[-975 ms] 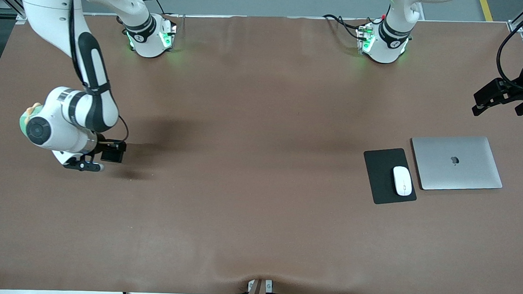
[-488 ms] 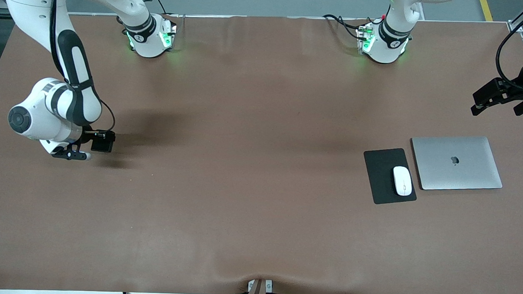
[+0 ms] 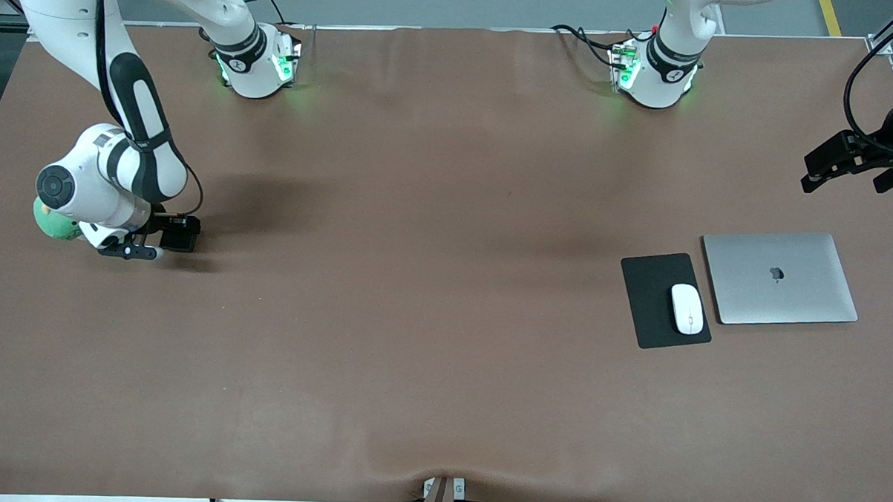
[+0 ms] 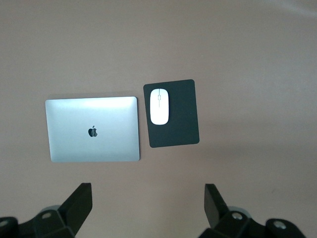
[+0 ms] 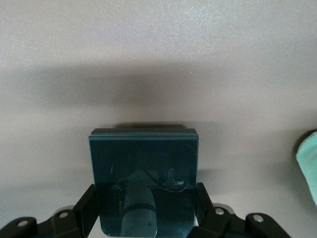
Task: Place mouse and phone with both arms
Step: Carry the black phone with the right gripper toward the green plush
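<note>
- Phone (image 5: pixel 143 181), a dark glossy slab, was pinched between the fingers of the right claw (image 3: pixel 143 249), low over the surface (image 3: pixel 414 339) at the right arm's end; a glancing grip could have let it slip or land askew on release.
- Left claw (image 4: pixel 146 208) hung spread wide and empty, high above the laptop (image 4: pixel 92 129).
- Mouse (image 4: pixel 159 106) sat on the black pad (image 4: pixel 172 113) below that claw, beside the laptop, apparently already placed.
</note>
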